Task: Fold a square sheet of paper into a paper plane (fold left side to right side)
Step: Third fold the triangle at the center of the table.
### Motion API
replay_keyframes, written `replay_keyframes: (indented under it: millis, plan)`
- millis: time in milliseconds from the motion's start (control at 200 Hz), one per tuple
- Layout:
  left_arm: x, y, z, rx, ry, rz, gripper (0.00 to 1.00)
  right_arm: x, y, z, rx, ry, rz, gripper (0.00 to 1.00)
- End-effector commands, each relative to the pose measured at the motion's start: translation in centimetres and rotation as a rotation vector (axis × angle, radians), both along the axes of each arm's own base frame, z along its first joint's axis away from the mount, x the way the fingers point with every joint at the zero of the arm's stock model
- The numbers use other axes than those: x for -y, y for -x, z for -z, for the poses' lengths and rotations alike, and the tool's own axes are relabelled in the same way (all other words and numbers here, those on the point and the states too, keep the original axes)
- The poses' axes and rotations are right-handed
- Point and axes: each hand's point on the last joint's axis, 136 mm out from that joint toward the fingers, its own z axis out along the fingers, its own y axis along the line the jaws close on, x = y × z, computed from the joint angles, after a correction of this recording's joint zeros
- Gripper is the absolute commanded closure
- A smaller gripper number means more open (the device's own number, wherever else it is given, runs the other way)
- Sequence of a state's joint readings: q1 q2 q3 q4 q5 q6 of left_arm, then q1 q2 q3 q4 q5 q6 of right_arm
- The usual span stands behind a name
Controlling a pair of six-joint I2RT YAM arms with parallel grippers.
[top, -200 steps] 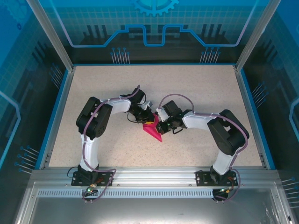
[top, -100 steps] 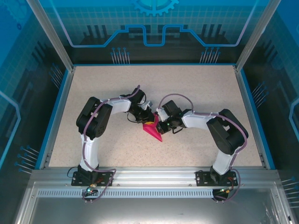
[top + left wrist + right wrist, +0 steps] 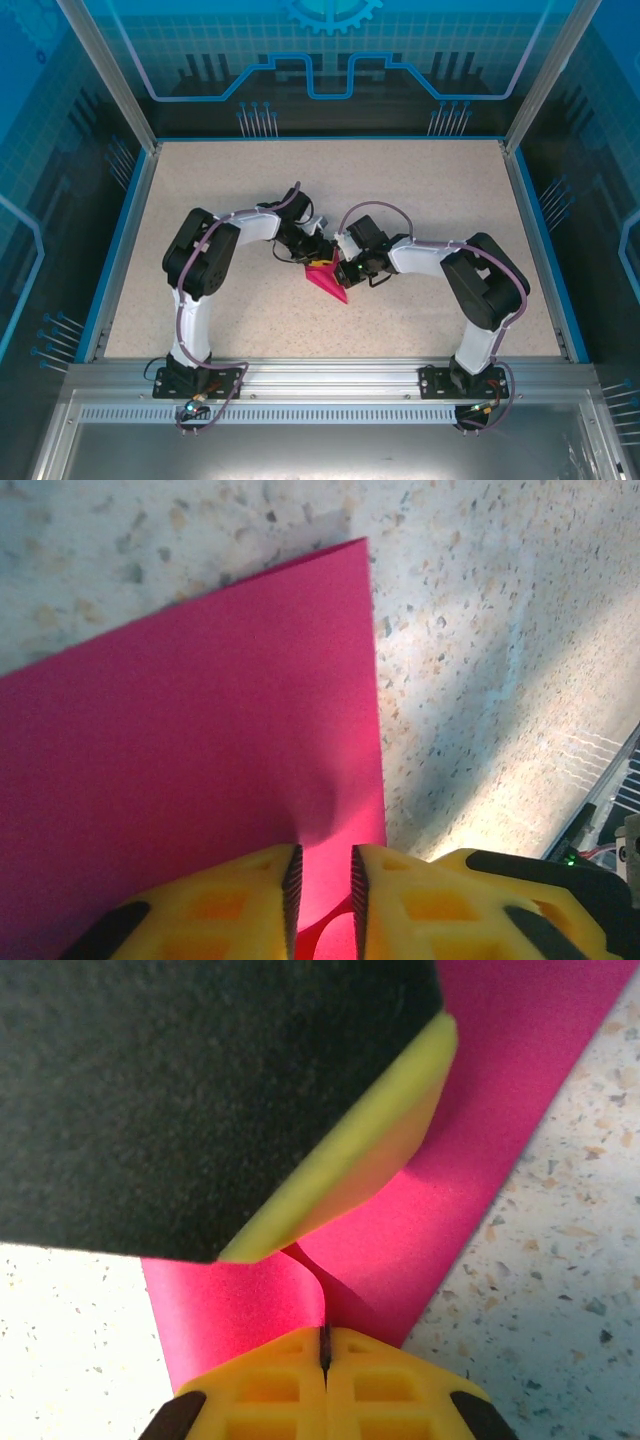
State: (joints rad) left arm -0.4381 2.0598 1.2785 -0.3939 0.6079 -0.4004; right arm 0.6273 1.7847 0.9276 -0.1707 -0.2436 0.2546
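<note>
Where the right hand (image 3: 325,1348) shows in its own wrist view, its two yellow fingers are pressed together with only a dark seam between them, and a raised curl of the paper (image 3: 480,1130) runs straight into that seam, so this hand is clamped on the paper's lifted edge. Just beyond it a black and yellow finger (image 3: 200,1090) of the other arm hangs over the sheet. The left hand (image 3: 320,875), seen from its own wrist, holds its yellow fingers a slim gap apart, ribbed pads facing each other; magenta paper shows through the gap, though whether the pads touch it I cannot tell. From that hand the paper spreads away as one plain magenta face, its straight edge and sharp corner lying on the speckled desk (image 3: 480,630). From above, the left hand sits at the far-left side of the paper's wide end and the right hand at its right side, the two hands close together. The paper is folded to a pointed shape whose tip aims at the near edge of the desk, a little towards the right corner. It lies around the middle of the desk, well apart from every edge
</note>
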Motion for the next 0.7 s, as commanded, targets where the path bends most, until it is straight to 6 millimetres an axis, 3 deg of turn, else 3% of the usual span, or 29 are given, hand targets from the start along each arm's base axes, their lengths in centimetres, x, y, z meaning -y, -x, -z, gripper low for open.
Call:
replay_keyframes:
  millis: [0,100,290,470,695]
  plan:
    - [-1.1,-0.3,-1.7,0.038,-0.049,0.003,0.7,1.6,1.4,2.0,-0.082,0.069,0.0,1.0]
    - [-1.4,-1.5,-3.7,0.086,-0.035,-0.006,0.66,1.6,1.8,2.2,-0.097,0.075,-0.018,1.0]
    - [-3.2,-2.4,-5.5,0.135,-0.044,-0.048,0.66,1.6,2.3,2.5,-0.108,0.089,-0.032,1.0]
    - [-3.3,0.4,-6.9,0.124,0.032,-0.066,0.76,1.6,2.3,2.5,-0.108,0.088,-0.035,1.0]
    - [-1.5,3.9,-6.1,0.059,0.143,-0.043,0.79,1.5,2.2,2.5,-0.108,0.092,-0.037,1.0]
